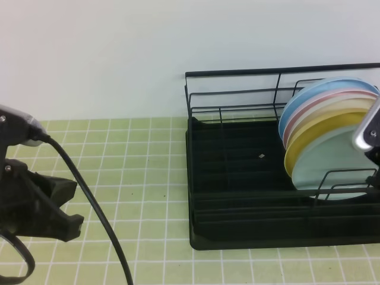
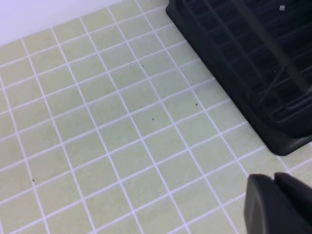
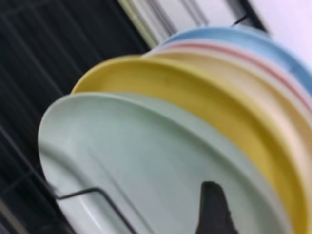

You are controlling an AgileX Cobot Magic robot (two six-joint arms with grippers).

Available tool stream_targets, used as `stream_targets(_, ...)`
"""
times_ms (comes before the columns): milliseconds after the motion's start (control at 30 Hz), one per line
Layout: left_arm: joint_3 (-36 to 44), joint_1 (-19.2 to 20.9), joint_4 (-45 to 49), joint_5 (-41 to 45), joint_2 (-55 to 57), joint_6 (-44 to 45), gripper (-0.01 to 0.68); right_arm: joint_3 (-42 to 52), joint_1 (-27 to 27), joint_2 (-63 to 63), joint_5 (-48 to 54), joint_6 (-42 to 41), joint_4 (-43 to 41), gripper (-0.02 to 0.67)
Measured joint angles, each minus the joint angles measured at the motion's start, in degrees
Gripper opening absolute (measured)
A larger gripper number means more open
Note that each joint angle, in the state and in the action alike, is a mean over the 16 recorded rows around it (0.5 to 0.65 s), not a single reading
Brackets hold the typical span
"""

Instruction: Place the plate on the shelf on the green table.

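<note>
Light-green square tiles with white grout covered the green table, which met a plain white wall at the far side. On the right half of the table stood the shelf, a black metal wire dish rack with a black tray base, upright wire dividers and a rail along its far edge. At the right end of the rack a row of round plates stood on edge, leaning together: a sky-blue plate farthest back, then a pink-rimmed plate, a cream plate, a yellow plate, and nearest of all the pale aqua matte plate, resting in the rack against the yellow one with a wire loop crossing its lower part. In the right wrist view the aqua plate filled most of the picture, with a dark fingertip of the right gripper lying over its lower face; whether that gripper was clamped or parted could not be told. The right arm showed only at the right edge of the high view, beside the plates. The left gripper, black with a cable looping from it, hung over the near left tiles, well apart from the rack, its jaws looking closed with nothing between them. The left wrist view showed bare tiles and the rack's near left corner.
</note>
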Motion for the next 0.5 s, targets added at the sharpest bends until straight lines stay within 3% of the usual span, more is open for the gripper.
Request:
stream_targets(300, 0.0, 0.0, 0.0, -0.21, 0.0, 0.22, -0.002, -0.02, 0.0, -4.29, 5.96, 1.56, 6.77, 0.404)
stream_targets(500, 0.0, 0.0, -0.01, 0.22, 0.0, 0.47, -0.002, 0.02, 0.0, -8.99, 13.08, 6.45, 10.48, 0.301)
